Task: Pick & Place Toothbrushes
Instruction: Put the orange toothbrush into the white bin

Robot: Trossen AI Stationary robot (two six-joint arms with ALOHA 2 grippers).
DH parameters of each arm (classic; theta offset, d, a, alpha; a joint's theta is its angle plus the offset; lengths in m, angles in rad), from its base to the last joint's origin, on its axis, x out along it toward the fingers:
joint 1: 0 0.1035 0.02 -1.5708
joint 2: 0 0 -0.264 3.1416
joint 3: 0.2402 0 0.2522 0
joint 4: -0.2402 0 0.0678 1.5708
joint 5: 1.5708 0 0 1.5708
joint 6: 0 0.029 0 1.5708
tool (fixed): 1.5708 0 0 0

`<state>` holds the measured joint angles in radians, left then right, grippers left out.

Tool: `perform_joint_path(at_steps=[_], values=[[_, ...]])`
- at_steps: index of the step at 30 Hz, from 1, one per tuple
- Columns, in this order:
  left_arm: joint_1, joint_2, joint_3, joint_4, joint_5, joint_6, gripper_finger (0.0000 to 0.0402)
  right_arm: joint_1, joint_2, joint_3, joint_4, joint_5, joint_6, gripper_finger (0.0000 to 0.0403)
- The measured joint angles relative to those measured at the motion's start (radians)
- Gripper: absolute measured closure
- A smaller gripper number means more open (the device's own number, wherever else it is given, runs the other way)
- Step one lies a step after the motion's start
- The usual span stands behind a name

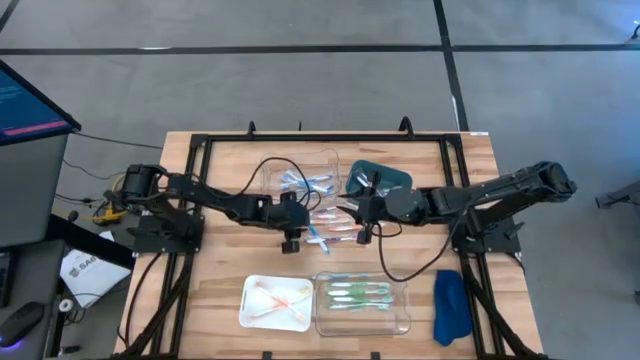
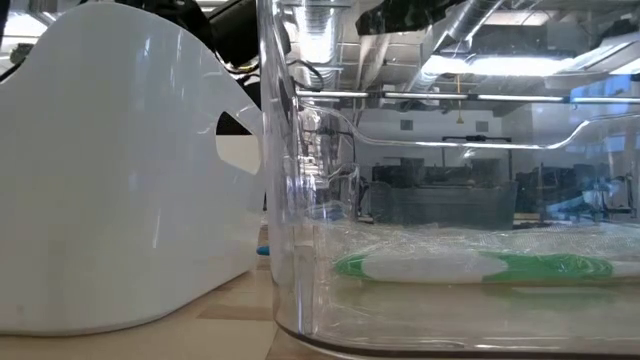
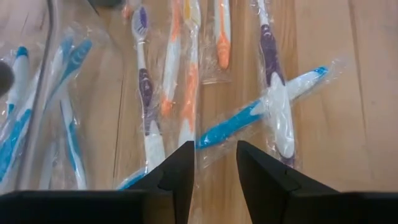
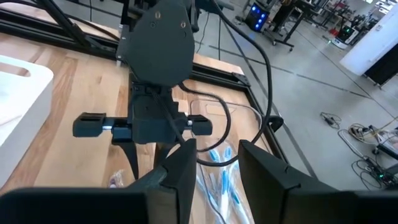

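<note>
The loose toothbrushes (image 1: 335, 232) lie wrapped in clear film on the wooden table (image 1: 215, 210) at its middle, just in front of a clear tray (image 1: 300, 180) that holds more blue ones; others are sorted into a white tray (image 1: 277, 303) and a clear tub (image 1: 362, 303) at the near edge. The left gripper (image 3: 215, 155) reaches in from the left, its arm stretched low over the table, and hangs right above the loose pile; its fingers (image 3: 180, 171) stand a narrow gap apart astride a blue toothbrush (image 3: 249, 115) that lies slantwise under them, and whether they touch it cannot be told. The right gripper (image 4: 211, 163) comes in from the right, level with the pile, its fingers likewise a narrow gap apart with nothing between them, facing the left arm's wrist. In the low view the white tray and the tub fill the picture; one green toothbrush (image 2: 470, 266) shows through the tub's wall, and the right gripper's fingers show at the top edge. A blue cloth (image 1: 451, 306) lies right of the tub.
</note>
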<state>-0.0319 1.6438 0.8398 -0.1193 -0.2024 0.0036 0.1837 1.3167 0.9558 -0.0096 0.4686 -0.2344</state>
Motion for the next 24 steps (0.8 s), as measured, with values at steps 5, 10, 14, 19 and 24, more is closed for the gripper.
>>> perform_joint_path(at_steps=[5, 10, 14, 19, 24], values=[[0.012, 0.029, 0.000, 0.004, -0.011, 0.017, 0.0287, 0.000, 0.000, 0.000, 0.002, 0.000, 0.000, 0.0290], [0.021, 0.050, 0.001, 0.017, -0.013, 0.019, 0.0286, 0.000, 0.000, 0.000, 0.003, 0.000, 0.000, 0.0290], [0.040, 0.070, 0.001, 0.018, -0.022, 0.023, 0.0286, 0.000, 0.000, 0.000, 0.002, 0.000, 0.000, 0.0290], [0.046, 0.086, 0.005, 0.031, -0.029, 0.030, 0.0287, 0.000, 0.000, 0.000, 0.002, 0.000, 0.000, 0.0290], [0.046, 0.085, 0.004, 0.031, -0.007, 0.027, 0.0288, 0.000, 0.000, 0.000, 0.001, 0.000, 0.000, 0.0290]])
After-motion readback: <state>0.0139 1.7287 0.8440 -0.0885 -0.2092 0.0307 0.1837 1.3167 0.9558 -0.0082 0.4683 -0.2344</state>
